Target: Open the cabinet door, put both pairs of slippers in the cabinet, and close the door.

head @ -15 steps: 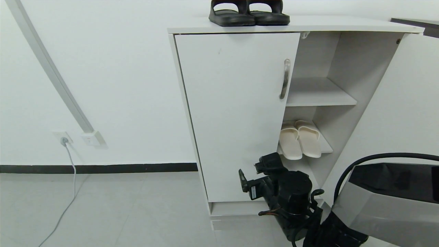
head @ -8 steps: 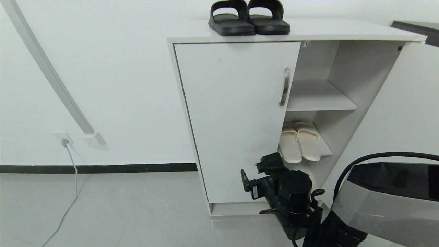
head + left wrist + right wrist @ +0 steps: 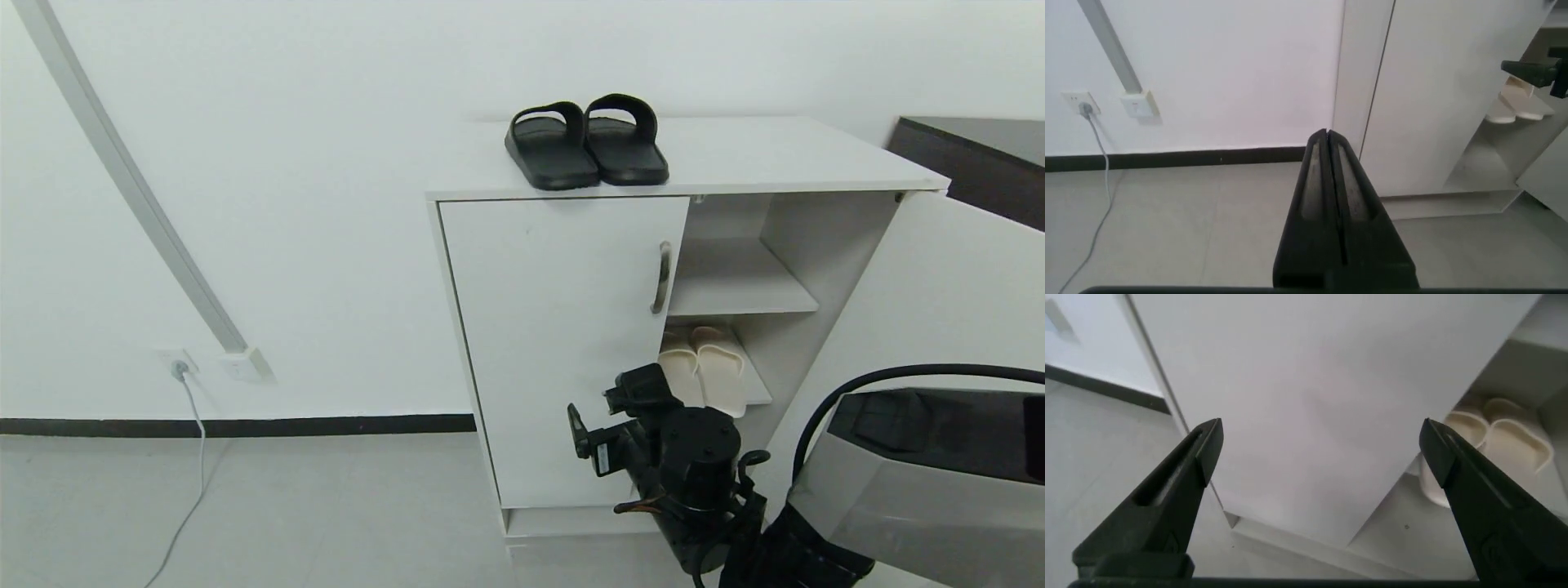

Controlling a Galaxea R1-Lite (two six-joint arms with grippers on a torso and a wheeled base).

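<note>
White pair (image 3: 709, 367) shelved; black pair (image 3: 586, 147) atop cabinet (image 3: 784, 155) next: right gripper (image 3: 1321, 449), spread apart, must reach up; left gripper (image 3: 1328, 159) pressed together

— What's on that wall?
— A grey conduit (image 3: 122, 175) slanting down to a small box (image 3: 245, 365). There's a socket (image 3: 175, 363) just beside it, with a cable (image 3: 196, 457) trailing to the floor (image 3: 286, 514).
— Below?
— Black skirting (image 3: 237, 425).

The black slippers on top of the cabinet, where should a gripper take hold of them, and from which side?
Probably the arched straps, where the two touch. The black slippers lie side by side on the cabinet top, heels toward its front edge, so the arches open forward: come from the front, one finger under each arch, pinching the inner sides together.
</note>
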